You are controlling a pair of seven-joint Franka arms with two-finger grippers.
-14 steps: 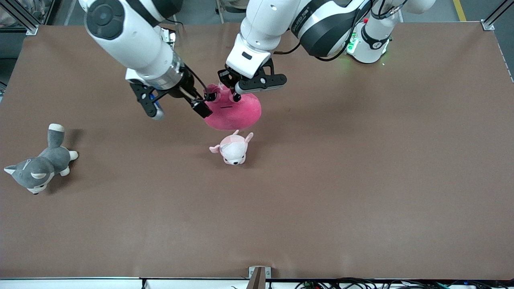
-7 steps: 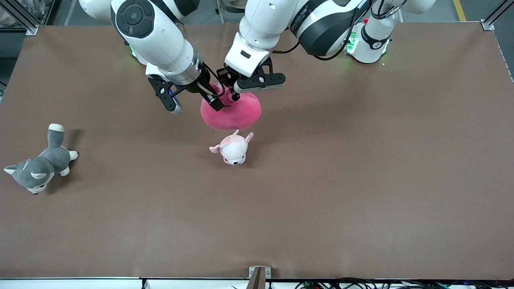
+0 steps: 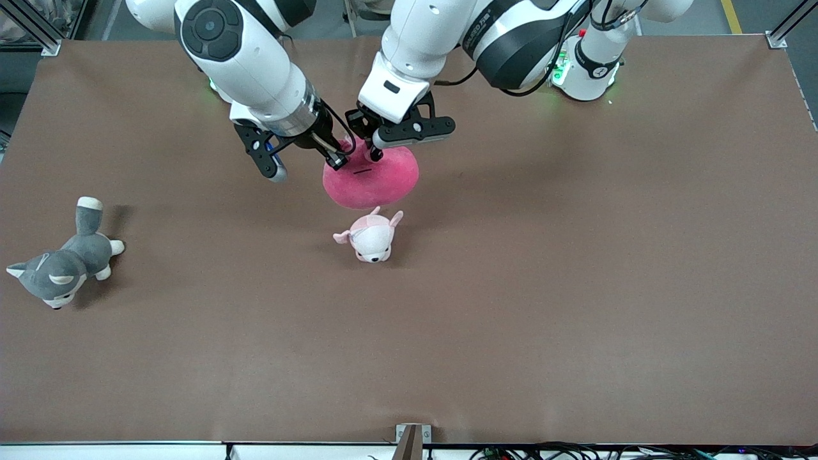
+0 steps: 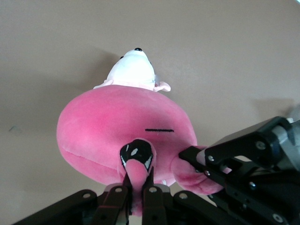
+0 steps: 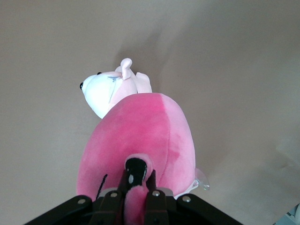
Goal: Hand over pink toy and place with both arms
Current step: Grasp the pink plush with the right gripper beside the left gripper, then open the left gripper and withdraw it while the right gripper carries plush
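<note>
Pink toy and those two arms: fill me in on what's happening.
Mid-handover. The left tool is shut on one droopy eye of the pink toy, and the right tool is shut on the other eye, so both arms hold it at once, up over the table. A small pale plush lies just nearer the front camera, and a grey plush sits toward the right arm's end.

Bright, even overhead light across the brown table (image 3: 575, 287), with no glare. Soft, short shadows under the grey plush (image 3: 61, 268) and the small pale plush (image 3: 370, 239); a broader faint one beneath the pink toy (image 3: 377, 182). Sharp focus throughout the front view. In both wrist views, crisp on the toy, slightly soft on the nearest finger bases, a paler wash over the tabletop.
</note>
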